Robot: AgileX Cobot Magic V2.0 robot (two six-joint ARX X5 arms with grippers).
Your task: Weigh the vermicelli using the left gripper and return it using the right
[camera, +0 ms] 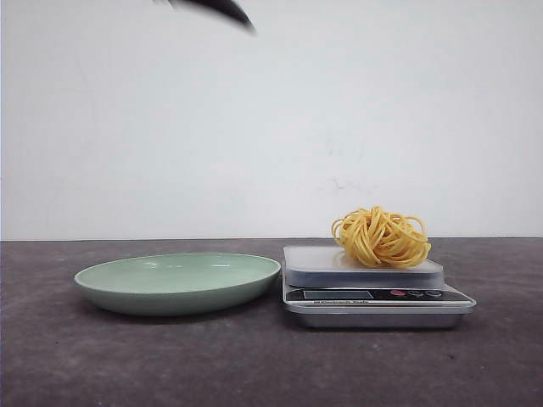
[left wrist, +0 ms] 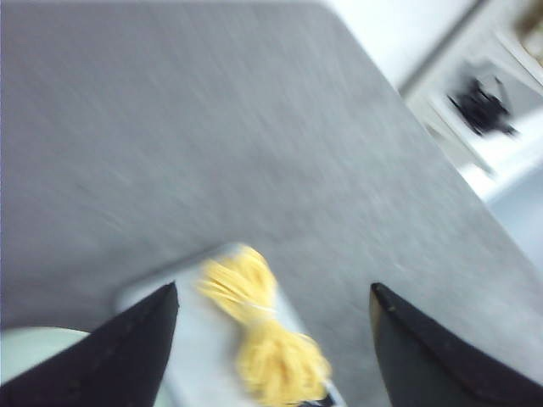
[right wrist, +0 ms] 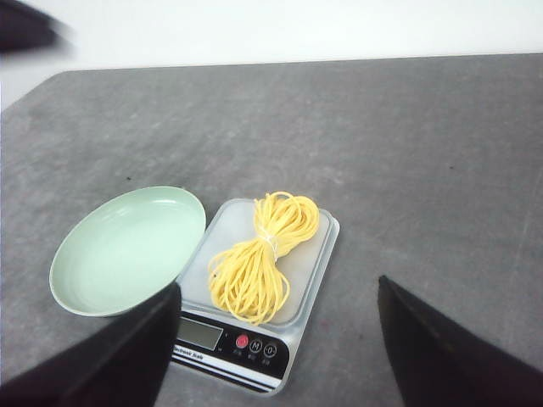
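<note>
The vermicelli [camera: 381,237], a yellow nest of thin strands, lies on the platform of a grey kitchen scale [camera: 373,292]; it also shows in the right wrist view [right wrist: 259,258] and, blurred, in the left wrist view [left wrist: 261,326]. The pale green plate [camera: 178,281] stands empty left of the scale. My left gripper [left wrist: 273,292] is open and empty, high above the scale; only a blurred black tip [camera: 222,10] shows in the front view. My right gripper [right wrist: 278,290] is open and empty, well above the scale, out of the front view.
The dark grey tabletop [camera: 254,365] runs to a white wall [camera: 271,119] behind. The scale's display and buttons [right wrist: 254,344] face the robot. The plate also shows in the right wrist view [right wrist: 127,250]. A white frame with a black object [left wrist: 484,106] lies beyond the table's edge.
</note>
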